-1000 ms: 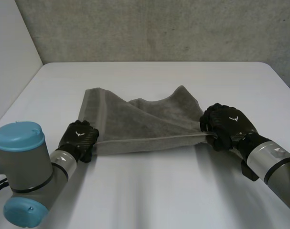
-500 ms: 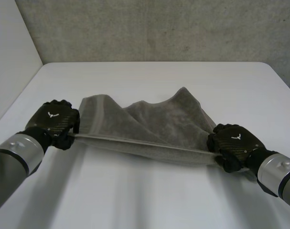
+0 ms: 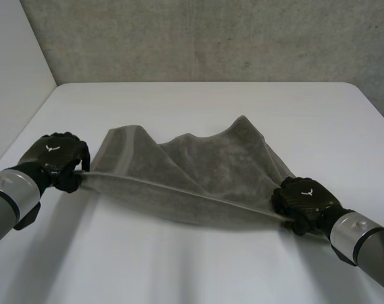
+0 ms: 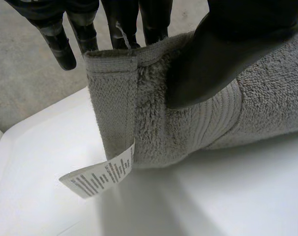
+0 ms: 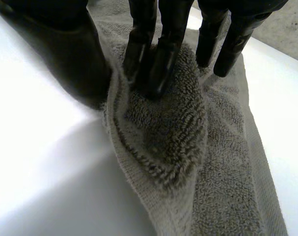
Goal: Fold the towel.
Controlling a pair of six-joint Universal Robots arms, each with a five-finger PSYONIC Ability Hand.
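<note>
A grey towel (image 3: 204,171) is held by its near edge, pulled tight between the left robot hand (image 3: 55,158) and the right robot hand (image 3: 303,199). Its far part is laid on the white bench (image 3: 198,101).

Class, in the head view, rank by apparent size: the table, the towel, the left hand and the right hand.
Largest: table.
Then: towel.
Last: left hand and right hand, which look alike, so no ranking between them.

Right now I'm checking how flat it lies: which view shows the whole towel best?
Head view: the towel spans between left hand and right hand, its front edge taut. Left wrist view gives its labelled corner, pinched; right wrist view a bunched stretch of the edge, gripped by fingers.
</note>
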